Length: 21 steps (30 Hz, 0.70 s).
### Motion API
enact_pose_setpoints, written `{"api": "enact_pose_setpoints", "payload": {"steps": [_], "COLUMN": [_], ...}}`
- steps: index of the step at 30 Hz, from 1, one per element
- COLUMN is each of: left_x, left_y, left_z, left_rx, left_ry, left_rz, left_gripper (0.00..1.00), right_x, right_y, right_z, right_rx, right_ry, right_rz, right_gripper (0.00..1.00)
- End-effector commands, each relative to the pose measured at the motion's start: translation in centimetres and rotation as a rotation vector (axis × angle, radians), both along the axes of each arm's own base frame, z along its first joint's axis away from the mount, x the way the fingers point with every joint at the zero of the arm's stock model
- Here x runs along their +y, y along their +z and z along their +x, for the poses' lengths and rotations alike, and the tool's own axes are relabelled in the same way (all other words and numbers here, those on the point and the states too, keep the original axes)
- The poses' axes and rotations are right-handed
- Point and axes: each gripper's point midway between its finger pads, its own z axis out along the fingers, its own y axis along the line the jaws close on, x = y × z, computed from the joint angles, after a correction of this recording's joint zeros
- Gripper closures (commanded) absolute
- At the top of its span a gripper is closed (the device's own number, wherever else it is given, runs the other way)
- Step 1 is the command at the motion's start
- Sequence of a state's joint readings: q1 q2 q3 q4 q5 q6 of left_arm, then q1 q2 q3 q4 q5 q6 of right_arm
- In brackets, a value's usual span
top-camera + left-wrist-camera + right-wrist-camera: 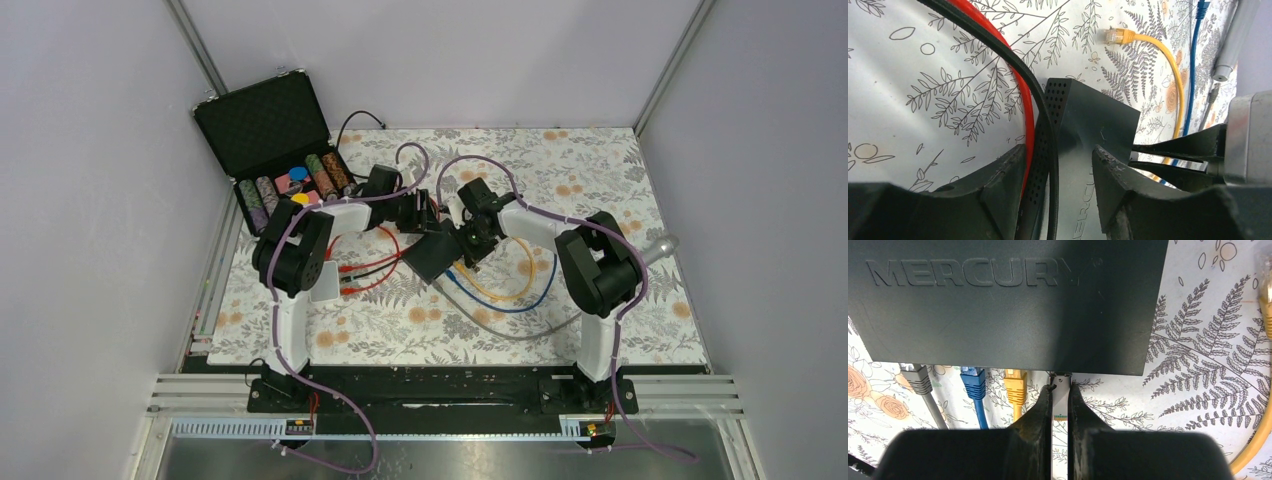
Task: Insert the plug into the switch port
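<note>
- Item: plug (1060, 376), small and clear-bodied; location: at the 6 o'clock edge of the switch (998, 305) in the right wrist view, at the mouth of a port.
- Neighbours: grey plug (915, 377), blue plug (973, 380) and yellow plug (1015, 382) sit seated along the same edge, all on the 9 o'clock side of the item; the yellow one is just beside it.
- Holder: right gripper (1060, 390); jaws pressed nearly together, pinching the plug by its sides; only its head shows past the fingertips.
- Orientation: long axis runs 6 to 12 o'clock in that view, in line with the fingers; nose toward 12, square to the port face; no skew visible.
- Switch: black box, lettered face toward the right wrist camera; the left gripper (1058, 152) straddles it, jaws about half spread and closed on the box; one finger lies on the broad face, the other at the vented side, with a black cord (998, 47) running between; a red cord (1020, 85) lies beside that at 9 o'clock.
- Progress: pick-up and lining-up look done; the nose touches or has just entered the port; the depth is hidden by the box's edge, so seating cannot be confirmed.
- Remaining, by judgement: push home toward 12 o'clock until latched; release.
</note>
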<state>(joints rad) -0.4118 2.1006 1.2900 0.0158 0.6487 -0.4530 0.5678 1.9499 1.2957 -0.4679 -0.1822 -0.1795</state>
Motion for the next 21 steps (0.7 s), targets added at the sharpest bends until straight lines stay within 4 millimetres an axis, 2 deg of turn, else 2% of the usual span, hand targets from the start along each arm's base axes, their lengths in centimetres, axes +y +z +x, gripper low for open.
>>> {"api": "enact_pose_setpoints", "payload": {"steps": [1,3,5,8,12,16,19,21], "left_x": [-2.1,-1.3,-0.5,0.7,2.0,3.0,3.6,3.7], "left_y": [-5.9,-5.4,-4.4,-2.9,-1.2,0.0,0.9,1.4], "left_z": [-12.8,-11.5,-9.5,-6.6,-3.6,-1.6,-0.7,-0.3], "left_rx": [0.351,0.334,0.304,0.261,0.237,0.218,0.200,0.189], "left_ry": [-0.201,-0.153,-0.092,-0.023,0.031,0.068,0.085,0.086], "left_rz": [0.119,0.125,0.123,0.125,0.111,0.098,0.095,0.090], "left_gripper": [0.48,0.47,0.47,0.45,0.45,0.45,0.44,0.44], "right_x": [5.7,5.2,4.5,3.6,3.0,2.6,2.0,1.8], "right_y": [2.6,2.4,2.2,2.0,2.1,2.4,2.6,3.1], "right_z": [6.8,6.7,6.4,5.7,5.1,4.8,4.6,4.6], "right_rx": [-0.243,-0.249,-0.258,-0.260,-0.269,-0.270,-0.274,-0.279], "right_ry": [-0.013,-0.014,-0.020,-0.008,0.009,0.023,0.029,0.030], "right_rz": [0.200,0.184,0.157,0.135,0.119,0.103,0.081,0.088], "right_gripper": [1.00,1.00,0.92,0.75,0.67,0.63,0.62,0.57]}}
